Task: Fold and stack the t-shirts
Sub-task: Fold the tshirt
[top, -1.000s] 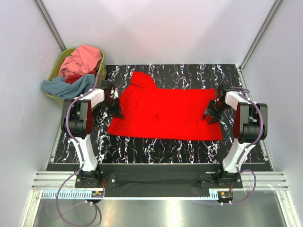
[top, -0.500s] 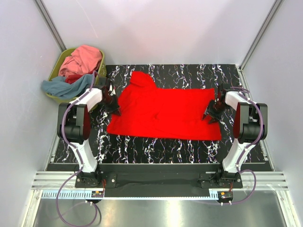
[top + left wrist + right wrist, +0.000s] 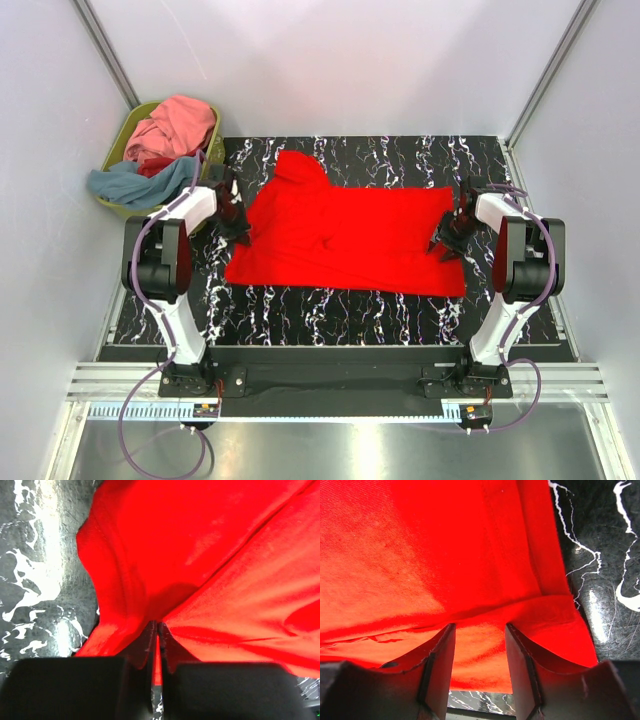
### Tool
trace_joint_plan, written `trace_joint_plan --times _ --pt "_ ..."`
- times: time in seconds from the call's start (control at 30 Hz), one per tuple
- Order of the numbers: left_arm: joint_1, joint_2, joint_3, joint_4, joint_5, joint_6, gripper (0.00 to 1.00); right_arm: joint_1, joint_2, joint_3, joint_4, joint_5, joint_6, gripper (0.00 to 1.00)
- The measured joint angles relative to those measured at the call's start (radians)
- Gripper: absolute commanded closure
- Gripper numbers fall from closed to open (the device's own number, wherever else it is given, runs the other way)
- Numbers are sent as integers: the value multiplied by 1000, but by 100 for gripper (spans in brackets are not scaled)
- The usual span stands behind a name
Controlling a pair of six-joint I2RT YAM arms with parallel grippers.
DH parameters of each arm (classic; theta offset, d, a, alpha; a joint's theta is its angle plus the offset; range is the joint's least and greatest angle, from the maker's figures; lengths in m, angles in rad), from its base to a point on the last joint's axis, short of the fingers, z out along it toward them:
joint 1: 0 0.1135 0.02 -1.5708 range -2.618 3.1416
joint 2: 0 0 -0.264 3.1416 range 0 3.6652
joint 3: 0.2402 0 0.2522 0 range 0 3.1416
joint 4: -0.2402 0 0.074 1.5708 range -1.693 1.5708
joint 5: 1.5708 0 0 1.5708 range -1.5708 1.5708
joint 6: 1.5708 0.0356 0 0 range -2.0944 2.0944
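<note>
On the black marbled table (image 3: 330,310) the bright red t-shirt (image 3: 345,240) lies spread, left gripper (image 3: 158,625) pinched tight on its left edge, right gripper (image 3: 480,627) with jaws half apart astride the right hem; likely flattening step, next needs right jaws clamped before folding.

A bright red t-shirt (image 3: 420,555) fills most of the frame, its weave plain in the close light. A stitched hem band runs from the top centre down toward the right, where the cloth ends against the black, white-veined table (image 3: 605,555). A thin strip of that table also shows at the bottom edge. The right gripper (image 3: 480,627) reaches in from below, its 2 dark fingers (image 3: 440,670) standing apart with red cloth lying in the gap. A soft fold crosses just above the tips; the pads seem to touch it, though shadow blurs that.
</note>
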Motion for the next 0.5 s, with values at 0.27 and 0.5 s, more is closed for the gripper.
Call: trace_joint_plan --times 0.27,0.5 --pt "0 20 1 -19 -21 18 58 0 -16 6 -14 -1 3 42" --pt "0 -158 -77 -49 -2 25 72 100 -76 67 -11 -43 -33 23"
